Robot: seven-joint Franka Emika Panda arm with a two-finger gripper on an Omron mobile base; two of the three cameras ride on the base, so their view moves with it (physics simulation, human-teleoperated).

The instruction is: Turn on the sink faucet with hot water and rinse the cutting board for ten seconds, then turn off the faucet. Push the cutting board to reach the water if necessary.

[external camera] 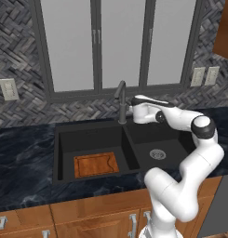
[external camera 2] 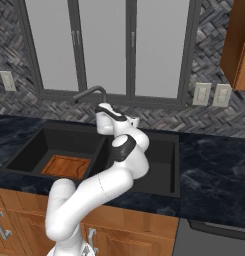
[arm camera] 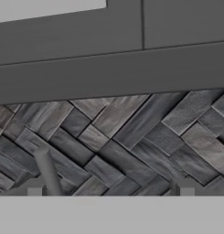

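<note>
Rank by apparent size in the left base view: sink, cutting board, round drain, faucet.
1. sink
2. cutting board
3. faucet, taller than the board is deep, but far slimmer
4. round drain

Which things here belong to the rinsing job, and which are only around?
Job: faucet; sink; cutting board, lying in the left basin; open gripper.
Only around: window; wall outlets; counter; cabinet doors.

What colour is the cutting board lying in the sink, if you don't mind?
Reddish-brown wood; the cutting board shows best in the left base view.
</note>
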